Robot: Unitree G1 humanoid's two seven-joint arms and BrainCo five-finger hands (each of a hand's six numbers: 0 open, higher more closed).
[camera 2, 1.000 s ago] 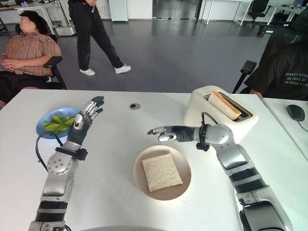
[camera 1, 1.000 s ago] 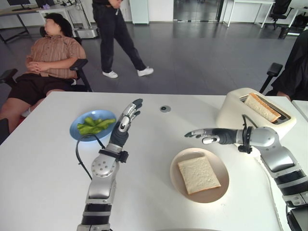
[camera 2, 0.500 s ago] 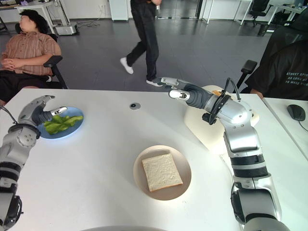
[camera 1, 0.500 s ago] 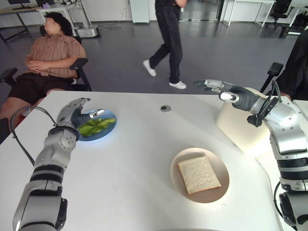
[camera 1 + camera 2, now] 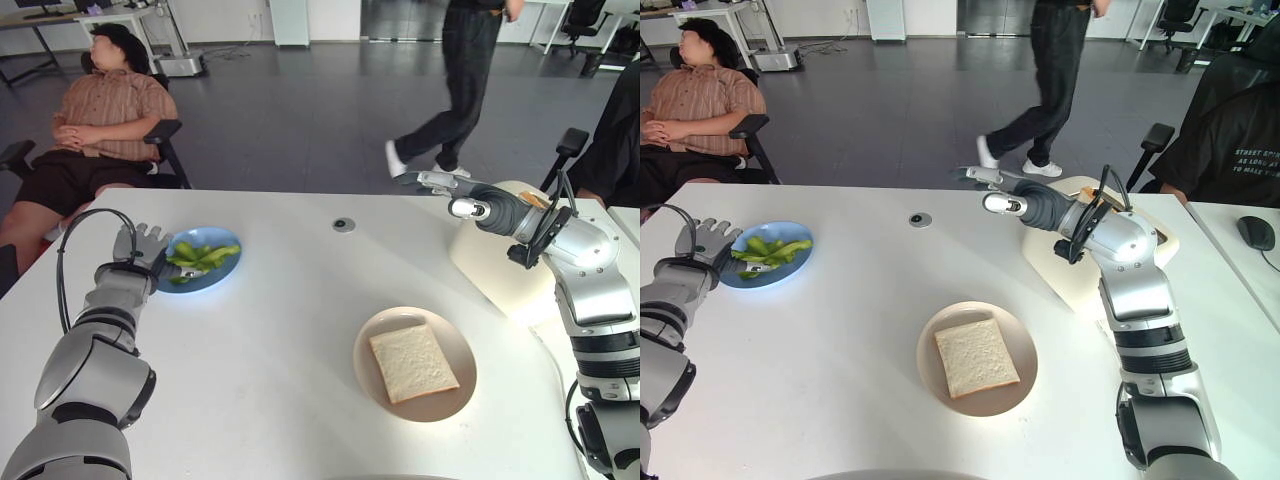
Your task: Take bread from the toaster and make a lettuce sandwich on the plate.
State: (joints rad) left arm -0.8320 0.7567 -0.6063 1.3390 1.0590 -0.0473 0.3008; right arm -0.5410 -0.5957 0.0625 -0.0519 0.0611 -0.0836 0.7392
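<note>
A tan plate (image 5: 367, 335) at the table's centre right carries one slice of white bread (image 5: 413, 362). The white toaster (image 5: 492, 272) stands at the back right, largely covered by my right arm, and a corner of a toast slice (image 5: 531, 198) peeks out of its top. My right hand (image 5: 441, 184) hovers open above and left of the toaster, fingers stretched leftward. At the back left, green lettuce (image 5: 202, 254) lies on a blue plate (image 5: 218, 272). My left hand (image 5: 137, 246) is at that plate's left rim with its fingers spread, holding nothing.
A small round grommet (image 5: 344, 225) is set into the white table near its far edge. A person in dark clothing sits close to the table's right end, and a computer mouse (image 5: 1252, 233) lies on the neighbouring desk. Bare tabletop spans between the two plates.
Over the second, my left arm swung out from the table's middle. My left hand has settled lower at the blue plate's left rim. My right hand rose over the toaster, then dipped slightly.
</note>
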